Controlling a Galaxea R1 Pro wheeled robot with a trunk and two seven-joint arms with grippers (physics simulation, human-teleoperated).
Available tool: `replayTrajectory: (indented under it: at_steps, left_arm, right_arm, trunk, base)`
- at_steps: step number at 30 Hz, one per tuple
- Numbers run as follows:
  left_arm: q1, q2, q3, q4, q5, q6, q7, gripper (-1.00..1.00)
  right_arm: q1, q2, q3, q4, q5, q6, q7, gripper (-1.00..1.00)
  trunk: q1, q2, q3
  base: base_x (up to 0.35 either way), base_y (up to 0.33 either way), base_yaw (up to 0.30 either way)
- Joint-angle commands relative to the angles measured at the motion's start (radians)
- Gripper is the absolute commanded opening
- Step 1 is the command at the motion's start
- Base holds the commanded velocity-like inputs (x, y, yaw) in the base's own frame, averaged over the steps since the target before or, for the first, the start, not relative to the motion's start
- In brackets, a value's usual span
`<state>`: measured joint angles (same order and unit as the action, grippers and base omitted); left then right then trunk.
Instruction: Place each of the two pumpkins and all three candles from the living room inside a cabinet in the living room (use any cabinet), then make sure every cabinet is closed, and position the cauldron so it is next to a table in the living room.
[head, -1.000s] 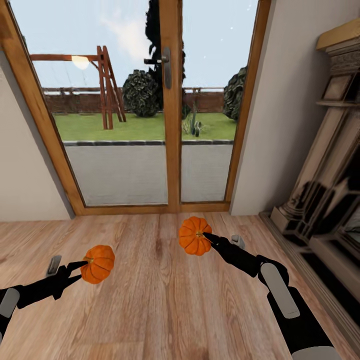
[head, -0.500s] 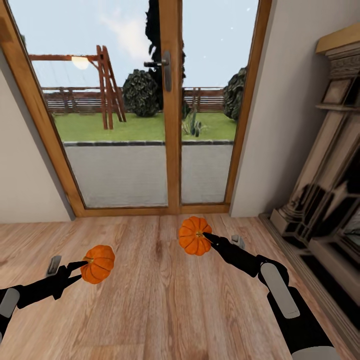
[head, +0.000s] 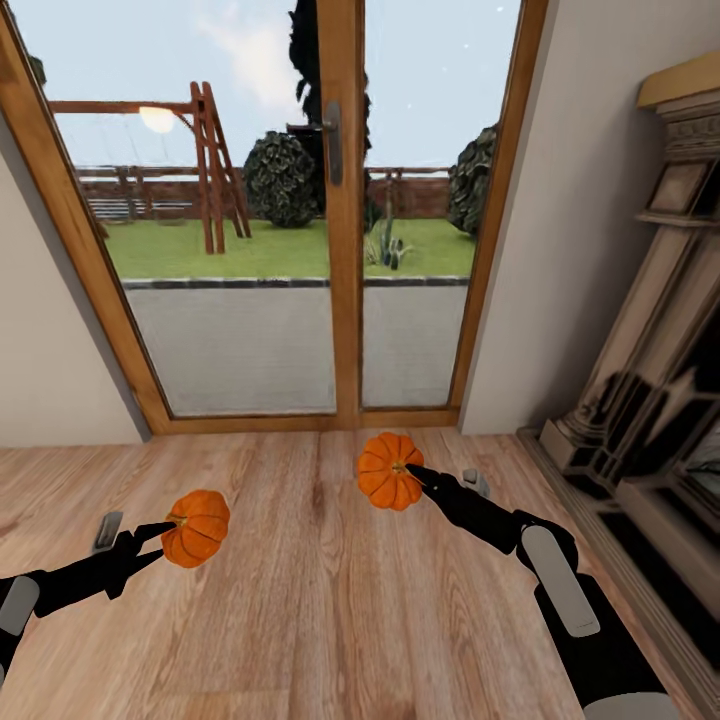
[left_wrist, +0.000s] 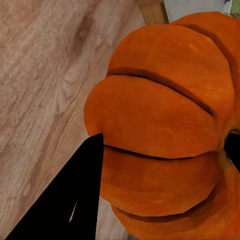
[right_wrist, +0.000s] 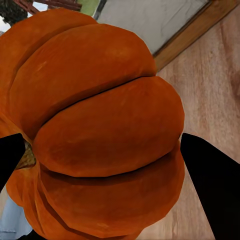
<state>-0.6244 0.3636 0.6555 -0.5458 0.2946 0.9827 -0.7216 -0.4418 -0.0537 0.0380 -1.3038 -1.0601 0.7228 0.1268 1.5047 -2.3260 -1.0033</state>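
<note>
Left pumpkin (head: 196, 527): I hold it in the left gripper (head: 165, 530), lifted above the wooden floor (head: 330, 620); the fingers are clamped on it at the stem end.
Left pumpkin, axis: its stem-to-base line lies about level, with the stem turned back toward the gripper.
Right pumpkin (head: 389, 470): I hold it in the right gripper (head: 412, 472), raised over the floor in front of the glazed door (head: 345, 210); the fingers are clenched on it.
Right pumpkin, axis: the stem faces the gripper, so the pumpkin sits on its side, base turned toward the door.
Head view: I see both arms, both pumpkins well apart, the door with a garden and a swing frame (head: 205, 170) behind it, and a stone fireplace surround (head: 650, 340) to my right.
Left wrist view: close ribs of the left pumpkin (left_wrist: 165, 130), one dark fingertip (left_wrist: 75, 200) touching its side, floor planks beyond.
Right wrist view: the right pumpkin (right_wrist: 100, 125) between two dark fingertips (right_wrist: 212, 185), its stem hollow beside one of them, and the door's lower frame behind it.
</note>
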Motion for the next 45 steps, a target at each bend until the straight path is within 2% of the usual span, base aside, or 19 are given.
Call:
replayTrajectory:
  at_steps: [1,9,38,45]
  left_arm:
    - [0.0,0.0,-0.001,0.0,-0.002,-0.001,0.004,-1.0]
    - [0.0,0.0,-0.001,0.0,-0.002,-0.001,0.004,-1.0]
    - [0.0,0.0,-0.001,0.0,-0.002,-0.001,0.005,-1.0]
    - [0.0,0.0,-0.001,0.0,-0.002,-0.001,0.005,-1.0]
  right_arm:
    - [0.0,0.0,0.0,0.0,0.001,0.0,-0.004,-1.0]
    - [0.0,0.0,-0.001,0.0,-0.002,-0.001,-0.004,-1.0]
    - [0.0,0.0,0.001,0.0,-0.002,-0.002,-0.003,-1.0]
    - [0.0,0.001,0.002,0.005,0.004,-0.006,-0.003,-1.0]
  trunk:
    - [-0.004,0.007,0.003]
    - [-0.035,0.063,0.03]
    - [-0.146,0.266,0.167]
    - [-0.173,0.315,0.193]
  base:
    - [0.0,0.0,0.0]
    - [0.0,0.0,0.0]
    - [0.0,0.0,0.0]
    - [0.0,0.0,0.0]
